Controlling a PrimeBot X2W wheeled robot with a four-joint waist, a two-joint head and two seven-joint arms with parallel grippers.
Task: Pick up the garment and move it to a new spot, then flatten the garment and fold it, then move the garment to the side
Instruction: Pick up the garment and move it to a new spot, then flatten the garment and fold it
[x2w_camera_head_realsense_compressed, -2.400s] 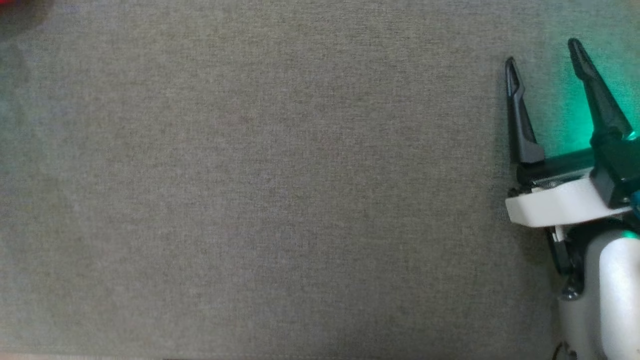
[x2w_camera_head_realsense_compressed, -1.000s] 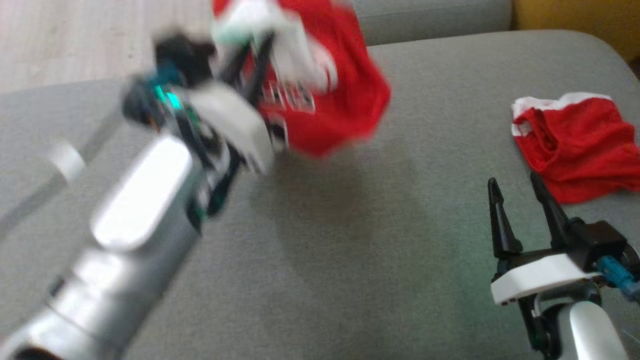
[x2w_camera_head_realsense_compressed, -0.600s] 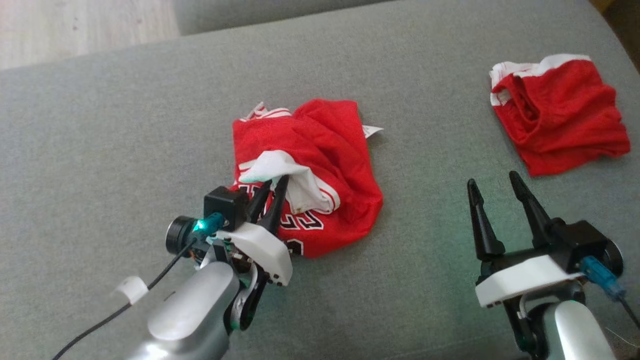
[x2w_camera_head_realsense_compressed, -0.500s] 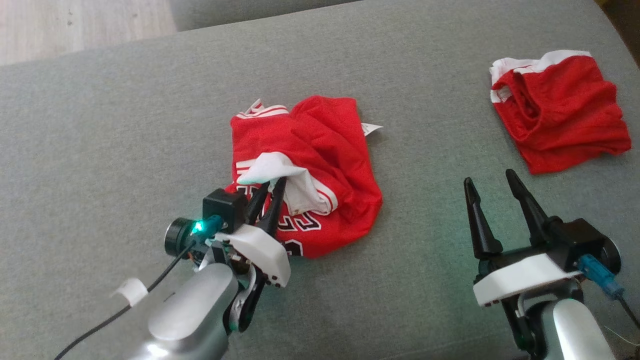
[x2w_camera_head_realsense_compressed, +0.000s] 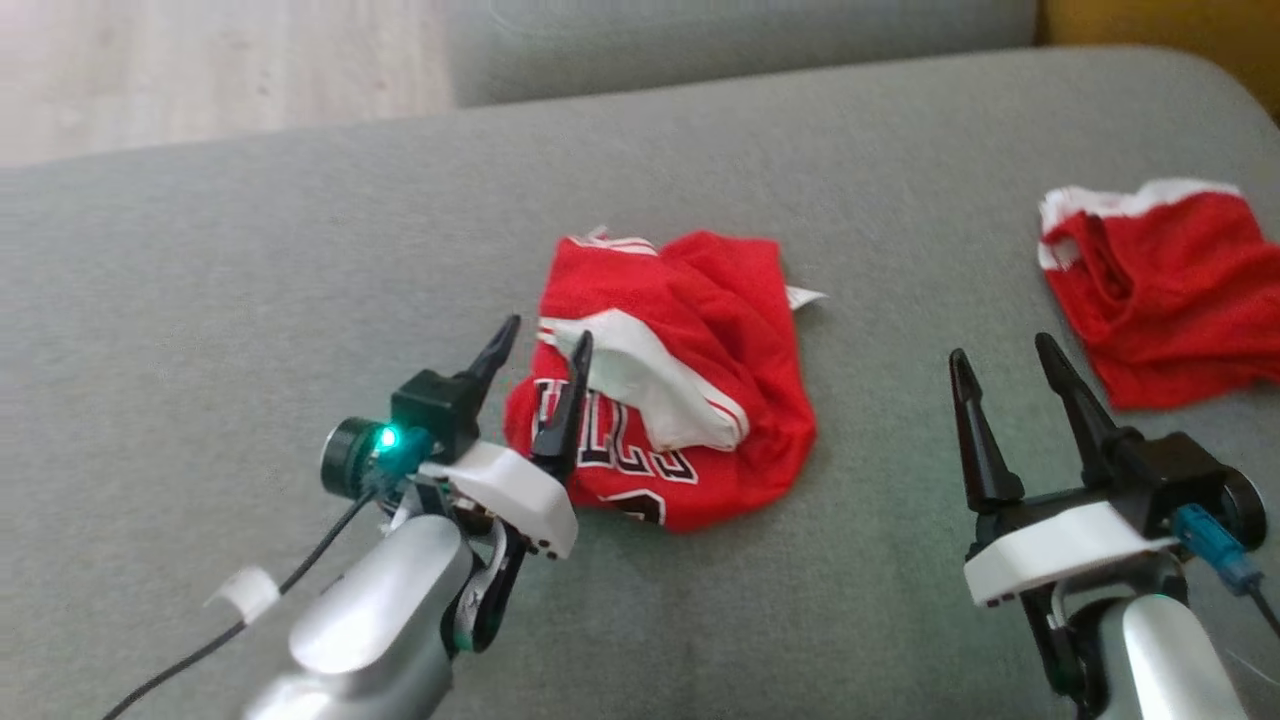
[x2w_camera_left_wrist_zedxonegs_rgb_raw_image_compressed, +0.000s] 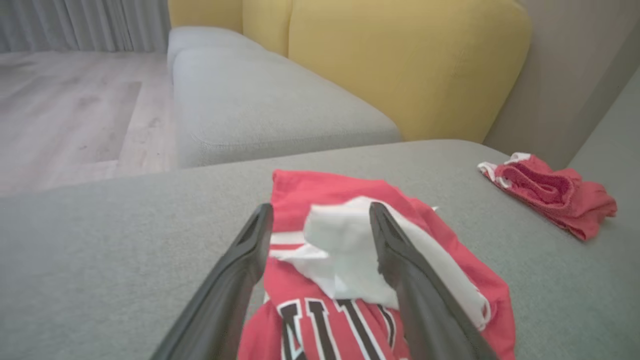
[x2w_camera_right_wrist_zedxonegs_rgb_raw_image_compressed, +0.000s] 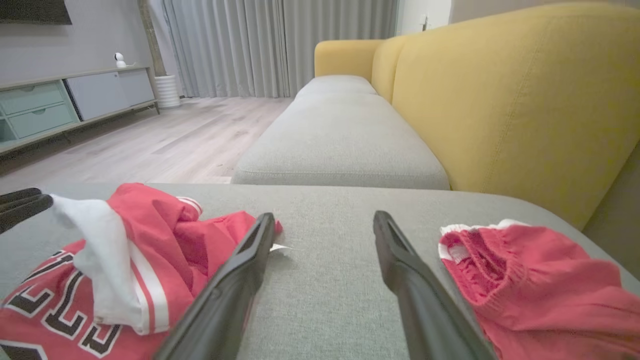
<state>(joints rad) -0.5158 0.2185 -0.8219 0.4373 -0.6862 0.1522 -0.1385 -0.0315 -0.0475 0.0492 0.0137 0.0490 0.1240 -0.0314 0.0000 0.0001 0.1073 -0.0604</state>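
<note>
The garment (x2w_camera_head_realsense_compressed: 720, 340), a red jersey with white trim and black lettering, lies crumpled in the middle of the grey sofa cushion (x2w_camera_head_realsense_compressed: 250, 280). It also shows in the left wrist view (x2w_camera_left_wrist_zedxonegs_rgb_raw_image_compressed: 340, 187) and the right wrist view (x2w_camera_right_wrist_zedxonegs_rgb_raw_image_compressed: 150, 210). My left gripper (x2w_camera_head_realsense_compressed: 546, 335) is open at the jersey's left edge, its fingers standing either side of a raised white fold (x2w_camera_left_wrist_zedxonegs_rgb_raw_image_compressed: 345, 240). My right gripper (x2w_camera_head_realsense_compressed: 1002, 348) is open above bare cushion to the right of the jersey, with nothing between its fingers (x2w_camera_right_wrist_zedxonegs_rgb_raw_image_compressed: 324, 215).
A second red garment (x2w_camera_head_realsense_compressed: 1160, 290) with a white waistband lies bunched at the cushion's far right (x2w_camera_right_wrist_zedxonegs_rgb_raw_image_compressed: 525, 265). A yellow backrest (x2w_camera_right_wrist_zedxonegs_rgb_raw_image_compressed: 500, 100) rises behind it. Another grey cushion (x2w_camera_left_wrist_zedxonegs_rgb_raw_image_compressed: 260, 105) and wooden floor (x2w_camera_head_realsense_compressed: 200, 70) lie beyond.
My left gripper has opened and let go of the jersey's white fold, which stays raised between its fingers. The head camera has shifted a little. The right arm has risen and turned a little.
</note>
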